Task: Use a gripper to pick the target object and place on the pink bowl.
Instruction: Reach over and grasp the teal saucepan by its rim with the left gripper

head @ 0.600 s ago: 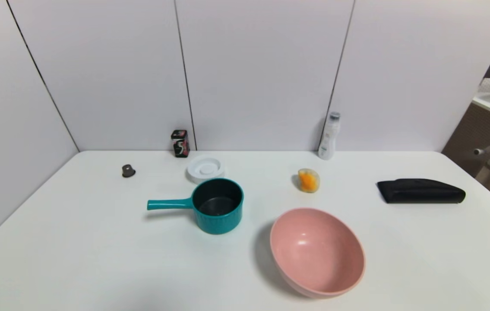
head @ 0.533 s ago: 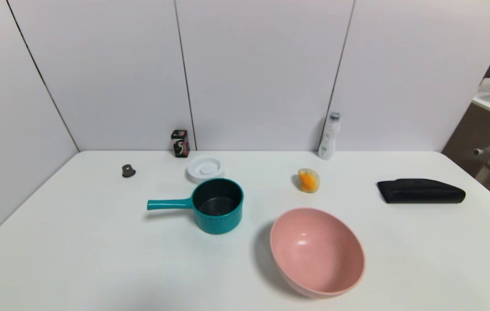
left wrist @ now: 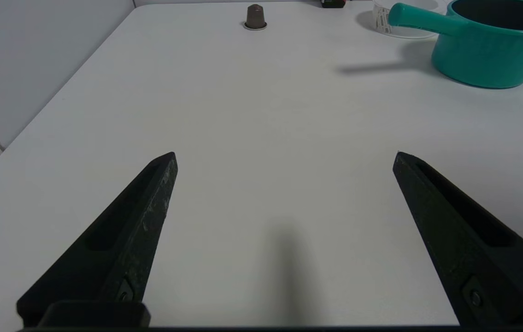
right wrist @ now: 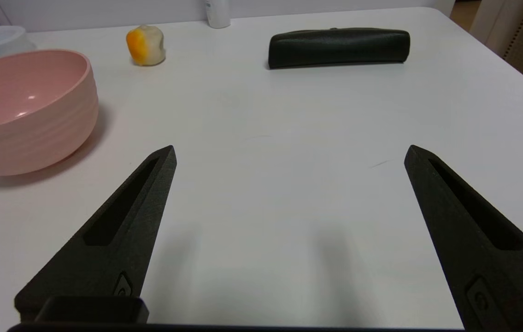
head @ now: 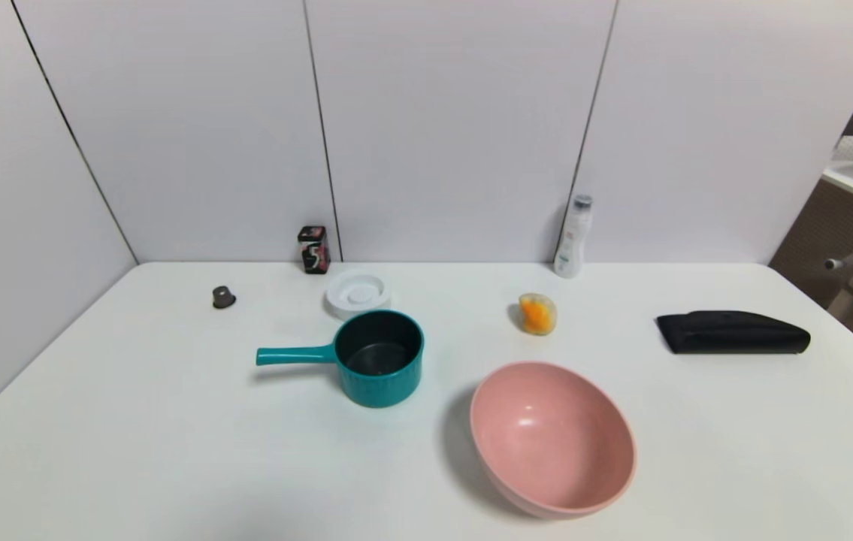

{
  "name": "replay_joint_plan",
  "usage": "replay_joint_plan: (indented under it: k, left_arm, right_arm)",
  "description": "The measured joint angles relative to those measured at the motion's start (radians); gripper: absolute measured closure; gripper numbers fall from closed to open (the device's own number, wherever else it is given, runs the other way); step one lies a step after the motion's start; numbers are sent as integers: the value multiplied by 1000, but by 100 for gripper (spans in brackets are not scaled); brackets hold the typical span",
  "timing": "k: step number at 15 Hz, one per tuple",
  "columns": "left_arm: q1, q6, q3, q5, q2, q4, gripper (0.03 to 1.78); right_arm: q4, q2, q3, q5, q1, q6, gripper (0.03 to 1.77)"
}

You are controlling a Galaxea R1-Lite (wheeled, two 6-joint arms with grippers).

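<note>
Both grippers hang low over the white table (head: 133,421) at its near edge, out of the head view: the left gripper (left wrist: 284,157) with its two black fingers spread wide and nothing between them, the right gripper (right wrist: 289,150) likewise released and holding nothing.

One teal saucepan (head: 379,358) stands upright on the table left of centre, handle pointing to the robot's left, its dark grey inside bare. One pink bowl (head: 552,437) sits nearer the robot and to the right of it, close by but not touching; nothing lies in it.

Behind the saucepan, just beside it, is one small white round dish (head: 356,293). Single items besides: an orange-yellow lump (head: 537,313), a black pouch (head: 732,332), a white bottle (head: 573,237) and a small dark printed box (head: 313,249) at the wall, and a small brown capsule (head: 223,297).
</note>
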Motion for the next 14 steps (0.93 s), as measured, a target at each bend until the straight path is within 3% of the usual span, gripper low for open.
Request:
replay_joint_plan:
  k: [6,10,14]
  left_arm:
    - [0,33,-62,0,69,1,12]
    - [-9,127,-221,-8,277,0,12]
    - [-54,261,-466,-82,564,20,12]
  right_arm:
    - [0,0,0,0,0,0,9]
    - [0,0,0,0,0,0,9]
    - [0,0,0,0,0,0,9]
